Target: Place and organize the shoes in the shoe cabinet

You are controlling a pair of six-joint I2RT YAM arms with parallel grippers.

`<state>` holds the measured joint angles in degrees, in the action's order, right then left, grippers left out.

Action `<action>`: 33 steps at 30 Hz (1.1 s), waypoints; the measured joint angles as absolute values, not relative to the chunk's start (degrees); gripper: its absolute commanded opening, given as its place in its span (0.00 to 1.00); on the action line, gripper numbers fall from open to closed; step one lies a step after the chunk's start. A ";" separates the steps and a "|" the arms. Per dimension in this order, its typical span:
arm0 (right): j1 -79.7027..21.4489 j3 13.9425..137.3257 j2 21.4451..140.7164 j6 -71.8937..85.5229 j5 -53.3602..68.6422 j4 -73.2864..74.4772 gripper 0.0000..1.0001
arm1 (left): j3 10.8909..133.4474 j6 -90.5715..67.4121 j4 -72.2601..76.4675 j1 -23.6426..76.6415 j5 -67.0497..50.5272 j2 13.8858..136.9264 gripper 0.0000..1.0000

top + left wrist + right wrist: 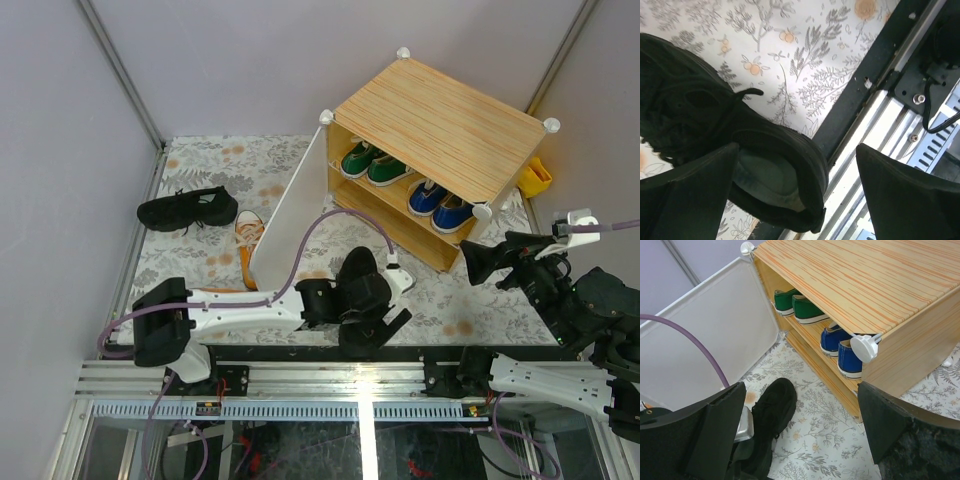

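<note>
The shoe cabinet [440, 125] stands at the back right with its white door [290, 215] swung open. A green pair [367, 163] and a blue pair [440, 205] sit on its upper shelf and also show in the right wrist view, green [797, 305] and blue [840, 347]. One black shoe [357, 270] lies at the near edge. My left gripper [378, 328] is open over its heel [785, 165], with the left finger at the shoe's opening. Another black shoe [187, 209] lies at the far left. An orange sneaker [247, 243] lies partly behind the door. My right gripper [478, 262] is open and empty in front of the cabinet.
A yellow object [535, 178] sits behind the cabinet's right side. The floral mat [450, 310] ends at the black rail [300, 352] along the near edge. Grey walls close in on the left, back and right.
</note>
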<state>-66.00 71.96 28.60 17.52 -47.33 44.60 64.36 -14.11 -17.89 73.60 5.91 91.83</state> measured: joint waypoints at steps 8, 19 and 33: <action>-66.00 70.70 28.58 17.50 -47.27 44.31 0.99 | 74.81 -10.17 -23.27 73.69 16.05 83.46 1.00; -66.00 69.82 30.55 17.37 -44.62 41.91 0.99 | 96.57 -14.76 -22.76 33.15 20.86 74.56 0.85; -66.00 63.99 32.42 18.06 -39.27 38.81 0.99 | 75.09 -32.86 -20.82 5.10 14.00 88.27 0.68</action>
